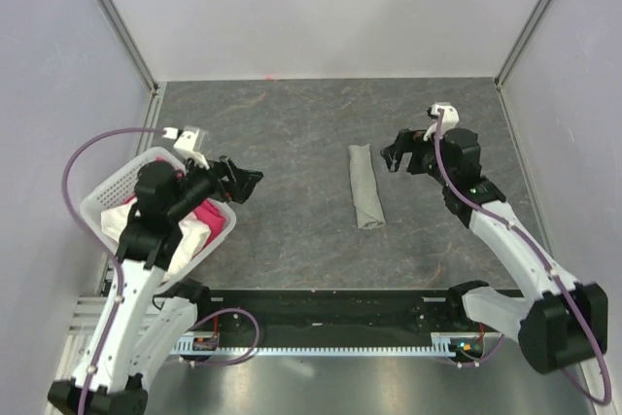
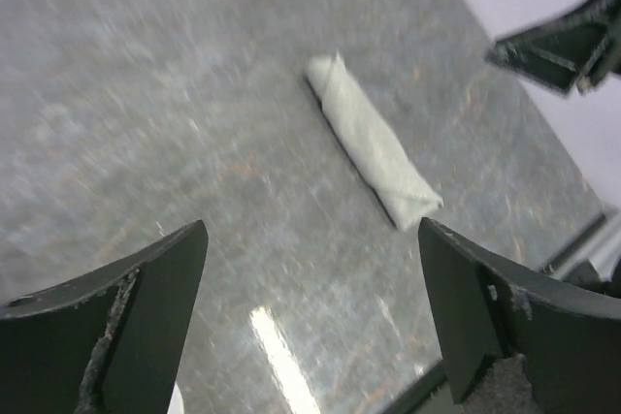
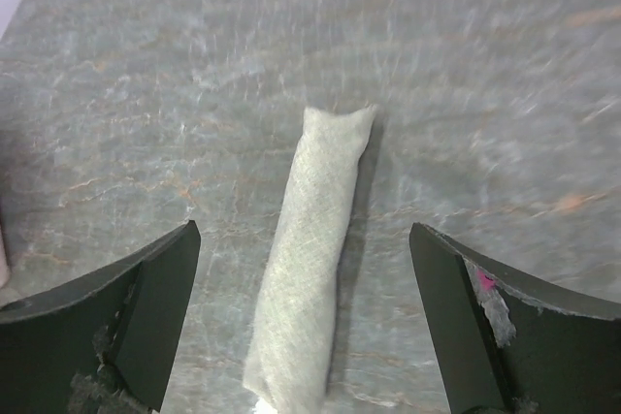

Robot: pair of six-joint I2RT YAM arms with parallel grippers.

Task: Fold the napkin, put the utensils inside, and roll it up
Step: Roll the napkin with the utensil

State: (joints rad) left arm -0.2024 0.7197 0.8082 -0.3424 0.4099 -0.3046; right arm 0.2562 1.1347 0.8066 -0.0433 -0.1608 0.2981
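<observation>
Top external view shows the napkin (image 1: 366, 187) lying as a tight grey-green roll near the middle of the table (image 1: 292, 123), its long axis running near to far. Folding and rolling look done. No utensils show anywhere on the surface, so they are probably wrapped inside, though none of the pictures lets me confirm that; the roll's ends give nothing away.

Just right of the roll's far end hangs the right gripper (image 1: 392, 157), not touching it. Its fingers are spread wide, and the right wrist view shows the roll on the table between and beyond them. The left gripper (image 1: 243, 182) is well apart on the left, likewise spread and holding nothing, beside a white basket (image 1: 107, 187) that contains a pink cloth (image 1: 209, 216) and a white cloth (image 1: 121, 221). From the left wrist view, the roll lies alone on the stone-patterned top, compact and not unwinding.

As I judge it, little or nothing is left beyond drawing the arms clear.
</observation>
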